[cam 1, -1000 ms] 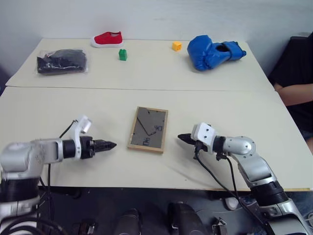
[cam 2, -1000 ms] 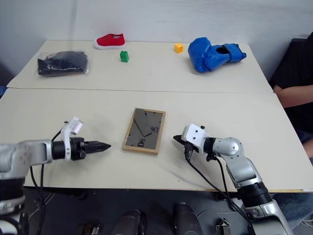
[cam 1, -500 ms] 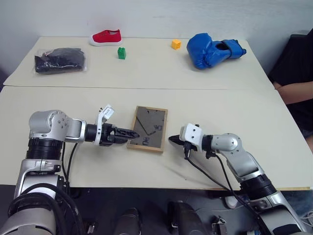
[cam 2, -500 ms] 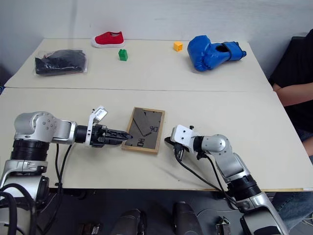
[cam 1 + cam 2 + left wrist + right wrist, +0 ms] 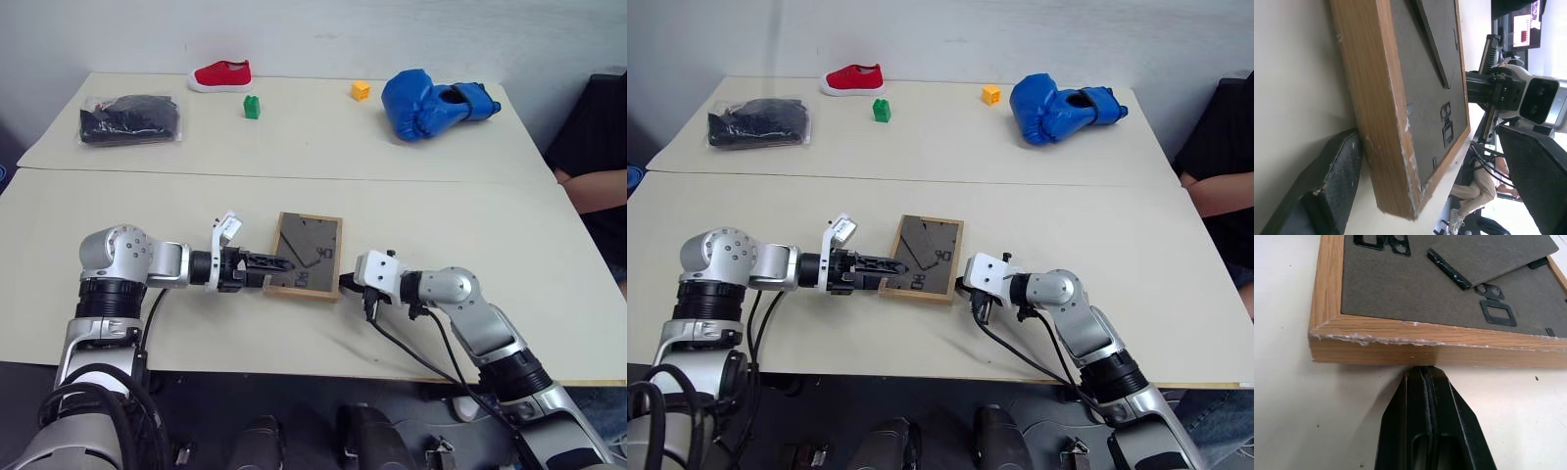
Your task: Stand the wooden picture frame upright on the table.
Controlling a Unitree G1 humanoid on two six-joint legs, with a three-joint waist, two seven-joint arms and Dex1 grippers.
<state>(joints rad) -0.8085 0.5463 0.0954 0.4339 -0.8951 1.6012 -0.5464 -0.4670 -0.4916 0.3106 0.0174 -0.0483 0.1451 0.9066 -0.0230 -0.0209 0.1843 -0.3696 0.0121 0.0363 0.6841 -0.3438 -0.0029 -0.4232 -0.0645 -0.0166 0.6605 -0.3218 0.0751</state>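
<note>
Straddling the wooden picture frame (image 5: 308, 255) near corner, left gripper (image 5: 277, 264) gapes; right gripper (image 5: 1426, 377), pinched closed, braces the opposite edge centre-picture. Best clamp before lifting.

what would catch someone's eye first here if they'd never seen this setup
The wooden picture frame lies face down near the front of the table, dark back up, with both arms at it. The left gripper has open fingers at the frame's left edge; the right gripper, fingers shut, has its tips against the frame's right edge. Farther back sit a blue boxing glove and a red shoe.
</note>
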